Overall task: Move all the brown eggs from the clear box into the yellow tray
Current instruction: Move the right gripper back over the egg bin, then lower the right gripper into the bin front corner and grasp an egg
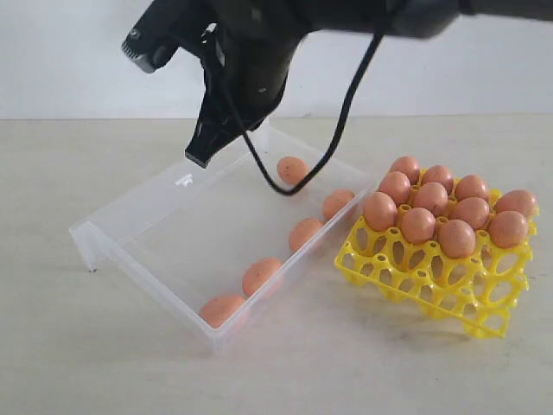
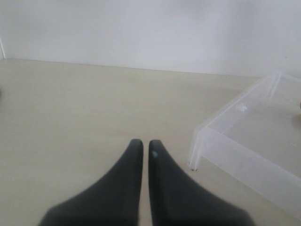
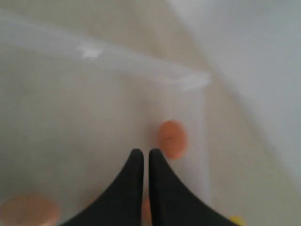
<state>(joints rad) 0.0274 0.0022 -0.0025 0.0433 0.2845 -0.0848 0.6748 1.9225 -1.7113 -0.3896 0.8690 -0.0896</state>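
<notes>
Clear box (image 1: 138,238): front-left on the tabletop (image 1: 86,363); five brown eggs (image 1: 261,277) lie along its wall nearest the tray.
Yellow tray (image 1: 432,281): just beside the box, with eggs seated in its back rows only.
Right claw (image 1: 200,156): fingers pressed together, holding nothing, hanging over the box's far side.
Left claw (image 2: 142,143): fingers together, holding nothing, over the tabletop beside the box.

Left hand (image 2: 146,143) over pale tabletop (image 2: 80,103), dark fingers (image 2: 127,174) nearly together, thin slit between, nothing gripped. Corner of clear box (image 2: 235,157) near the hand, standing on tabletop, small tab on one wall. White wall (image 2: 150,28) behind.
</notes>
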